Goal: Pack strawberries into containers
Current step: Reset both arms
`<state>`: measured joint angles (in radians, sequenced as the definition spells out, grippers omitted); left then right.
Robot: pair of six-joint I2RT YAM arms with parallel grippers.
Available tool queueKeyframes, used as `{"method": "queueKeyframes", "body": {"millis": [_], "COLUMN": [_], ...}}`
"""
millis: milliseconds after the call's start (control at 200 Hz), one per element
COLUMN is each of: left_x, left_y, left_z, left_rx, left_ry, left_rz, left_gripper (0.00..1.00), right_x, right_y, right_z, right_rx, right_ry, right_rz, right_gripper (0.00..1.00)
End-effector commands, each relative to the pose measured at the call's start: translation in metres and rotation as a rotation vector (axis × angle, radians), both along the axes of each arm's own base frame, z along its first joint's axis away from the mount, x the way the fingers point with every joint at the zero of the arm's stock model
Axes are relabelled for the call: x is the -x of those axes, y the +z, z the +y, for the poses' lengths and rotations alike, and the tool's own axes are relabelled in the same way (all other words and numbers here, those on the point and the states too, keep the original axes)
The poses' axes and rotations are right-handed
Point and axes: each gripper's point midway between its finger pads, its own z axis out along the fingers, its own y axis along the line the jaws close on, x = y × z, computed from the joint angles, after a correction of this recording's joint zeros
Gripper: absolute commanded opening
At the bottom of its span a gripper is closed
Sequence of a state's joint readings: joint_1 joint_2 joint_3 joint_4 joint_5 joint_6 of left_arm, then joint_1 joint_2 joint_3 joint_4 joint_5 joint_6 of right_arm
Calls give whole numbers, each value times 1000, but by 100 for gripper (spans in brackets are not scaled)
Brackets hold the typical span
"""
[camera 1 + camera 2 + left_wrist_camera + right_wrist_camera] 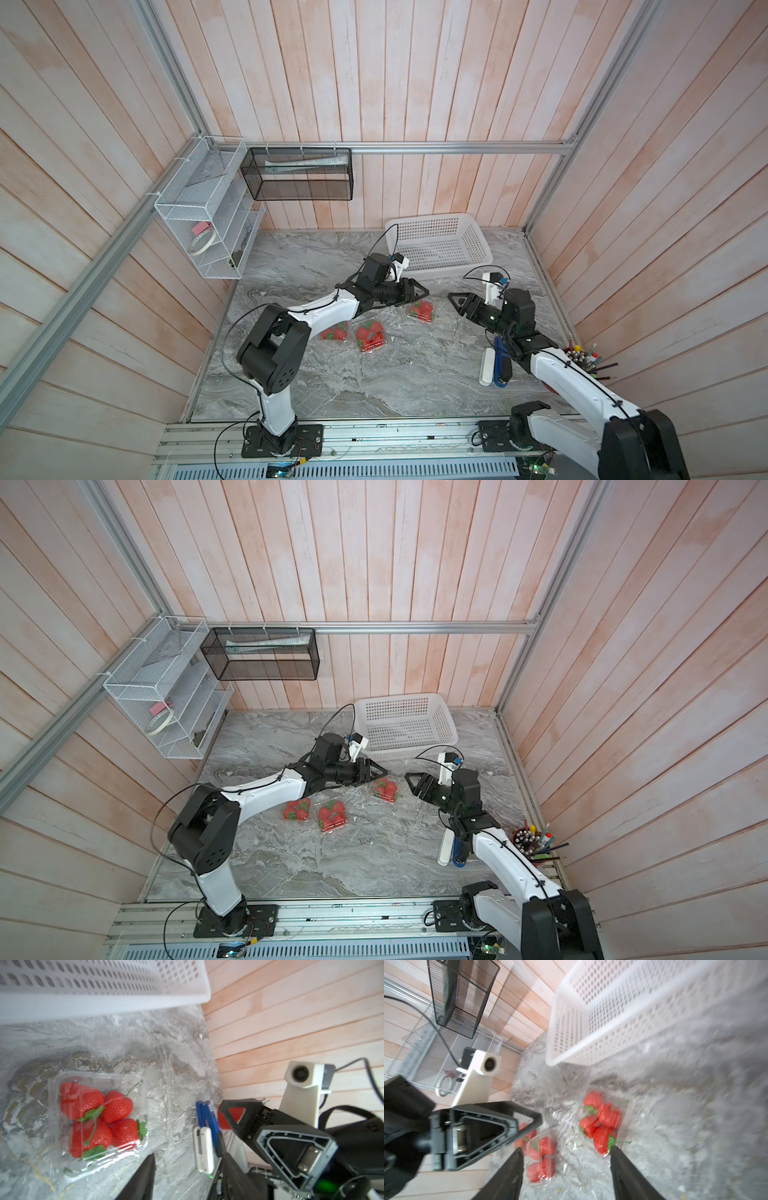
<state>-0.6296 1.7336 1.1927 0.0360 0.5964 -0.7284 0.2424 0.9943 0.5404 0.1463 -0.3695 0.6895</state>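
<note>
I judge that the packing is almost at its end. I see no loose strawberries (116, 1105) on the marble table (374, 386); all of them lie inside clear containers.

My left gripper (422, 289) is spread with nothing between the jaws. It hangs at 12 o'clock of the lone container (422, 311). My right gripper (454, 303) is also spread and empty, at 3 o'clock of the same container, near it but apart. In the left wrist view a clear lid with glints seems to lie over the berries. Whether it is clicked shut, I cannot tell.

The next move, I think, calls for care. I should lift both grippers straight away from this light box without brushing it, or else press the lid edge if it is not latched.

I count three containers. The middle container (370, 334) and the outer container (336, 332) lie side by side at 8 o'clock of the lone one. The lone container holds four strawberries. The other two seem to hold about four each, but they are too blurred to count. There is one white basket (440, 245) at 12 o'clock and one pencil cup (579, 357) at 4 o'clock.
</note>
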Motion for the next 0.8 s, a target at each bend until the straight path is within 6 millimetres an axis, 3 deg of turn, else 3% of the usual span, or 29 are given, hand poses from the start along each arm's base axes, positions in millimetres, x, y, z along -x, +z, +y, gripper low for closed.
{"method": "queueKeyframes", "body": {"millis": [0,100,155,280,405,530,605,670,720,795], "left_x": [0,1,2,5,12,-6,-19,-27,-28,-35], "left_y": [25,52,67,81,57,10,-10,-5,-4,-18], "left_z": [26,63,95,167,226,277,291,281,285,308], "left_rx": [-62,-112,-152,-278,-533,-621,-678,-712,-728,-775], "left_ry": [87,225,348,607,766,873,873,785,798,841], "left_rz": [-140,-307,-422,-720,-914,-857,-805,-900,-963,-948], "left_gripper": [100,100,100,100,100,100,100,100,100,100], "right_x": [12,3,-2,-12,-16,-26,-36,-43,-55,-68], "right_y": [-30,-16,-11,-7,-11,-33,-53,-68,-67,-67], "right_z": [-38,-58,-71,-91,-120,-146,-147,-147,-148,-153], "right_rx": [288,388,435,618,786,832,805,797,820,799], "right_ry": [-101,-188,-256,-324,-456,-549,-540,-547,-554,-573], "right_rz": [82,-6,-56,-224,-306,-308,-278,-272,-260,-254], "right_gripper": [98,98,98,98,98,98,98,98,98,98]}}
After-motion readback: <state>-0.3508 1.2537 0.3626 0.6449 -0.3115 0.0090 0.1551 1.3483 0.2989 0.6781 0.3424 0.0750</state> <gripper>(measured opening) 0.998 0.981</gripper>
